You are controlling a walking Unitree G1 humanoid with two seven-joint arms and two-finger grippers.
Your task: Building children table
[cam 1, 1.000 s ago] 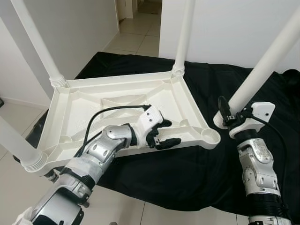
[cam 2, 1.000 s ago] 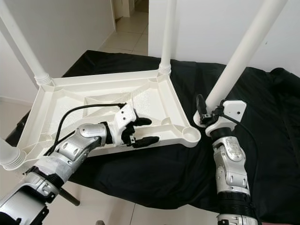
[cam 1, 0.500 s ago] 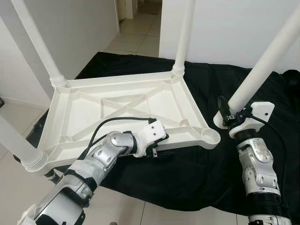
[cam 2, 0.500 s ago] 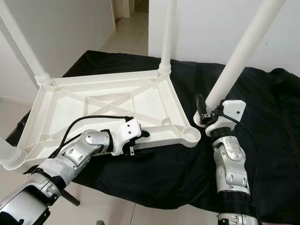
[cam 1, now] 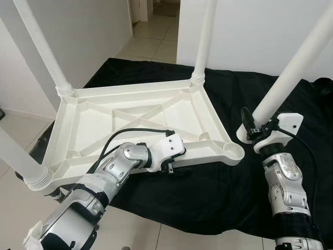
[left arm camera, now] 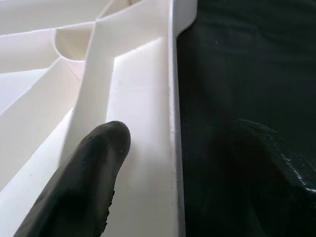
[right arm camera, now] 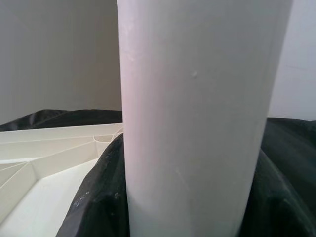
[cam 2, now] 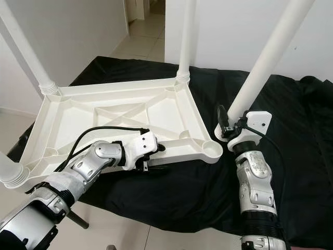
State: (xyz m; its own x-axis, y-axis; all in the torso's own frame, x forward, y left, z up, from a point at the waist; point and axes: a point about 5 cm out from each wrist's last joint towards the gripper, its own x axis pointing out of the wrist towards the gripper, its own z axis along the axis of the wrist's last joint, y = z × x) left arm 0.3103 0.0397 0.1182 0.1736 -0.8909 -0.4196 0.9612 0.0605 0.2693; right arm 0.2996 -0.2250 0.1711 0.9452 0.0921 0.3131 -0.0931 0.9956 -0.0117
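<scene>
The white plastic tabletop (cam 1: 93, 125) lies upside down on a black cloth. Three white legs stand in its corners: back left (cam 1: 41, 47), back right (cam 1: 204, 36) and front left (cam 1: 15, 156). The front right corner socket (cam 1: 232, 150) is empty. My left gripper (cam 1: 174, 161) is open astride the tabletop's front rim (left arm camera: 173, 98), one finger (left arm camera: 94, 168) inside and the other (left arm camera: 266, 163) outside over the cloth. My right gripper (cam 1: 255, 124) is shut on the fourth leg (cam 1: 296, 67), which leans up to the right. Its foot (cam 1: 244, 134) sits just right of the empty socket.
The black cloth (cam 1: 208, 192) spreads under the tabletop and far out to the right. Pale floor tiles (cam 1: 148, 41) run back through a doorway between white walls. More bare floor (cam 1: 15, 219) lies at the front left.
My left gripper came down from above the tabletop's inner ribs to the front rim and is still open around it. The right gripper and its leg have stayed still.
</scene>
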